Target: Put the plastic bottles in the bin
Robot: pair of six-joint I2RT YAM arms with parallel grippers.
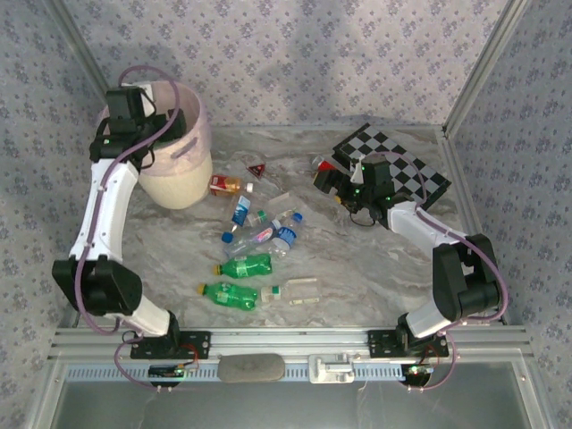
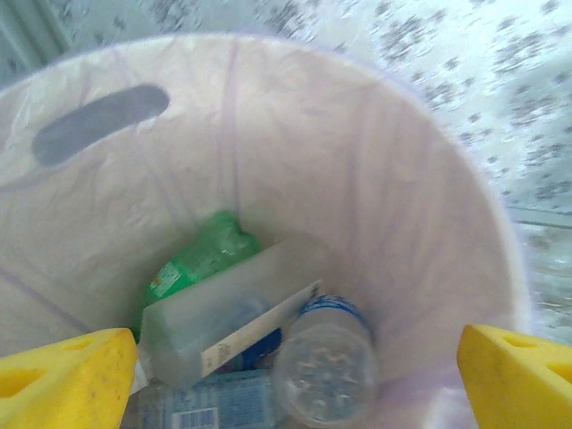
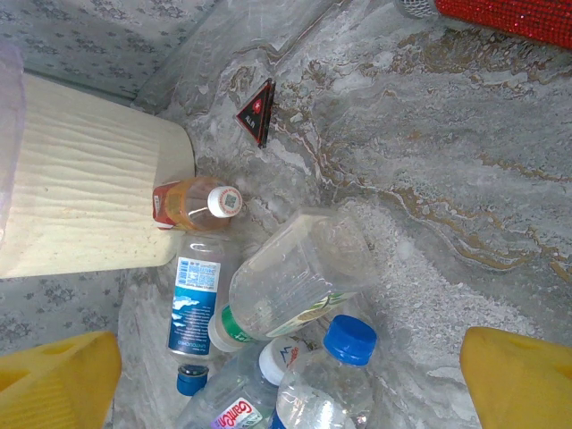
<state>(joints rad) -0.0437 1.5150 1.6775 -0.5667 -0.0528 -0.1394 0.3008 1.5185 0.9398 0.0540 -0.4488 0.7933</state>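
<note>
Labels first: hardly anything can be read off the plastic bottles (image 1: 268, 228), as the print is too small or blurred. A barcode is seen on one lying inside the bin (image 2: 429, 179), and a few colourful letters show on a white-capped bottle (image 3: 239, 407), but they can't be trusted. On the surface (image 1: 375, 268), two green bottles (image 1: 246, 265) are counted in the top view, plus one red-label bottle (image 1: 225, 185) just beside the bin and two blue-label bottles (image 1: 240, 212). A cluster of clear ones lies in the middle, so roughly seven are out there. Inside the bin, four things are made out: a green one, a frosted squarish one, a clear one with a blue band and the barcode one. The left end effector (image 2: 286, 393) is held over the bin's mouth with its yellow fingers (image 2: 63, 380) spread wide and nothing between them. The right end effector (image 3: 286, 384) is spread wide to the right of the pile, nothing pinched. One triangle (image 3: 256, 110), one red bar (image 3: 509, 18) and one chessboard (image 1: 393, 165) are also spotted.
</note>
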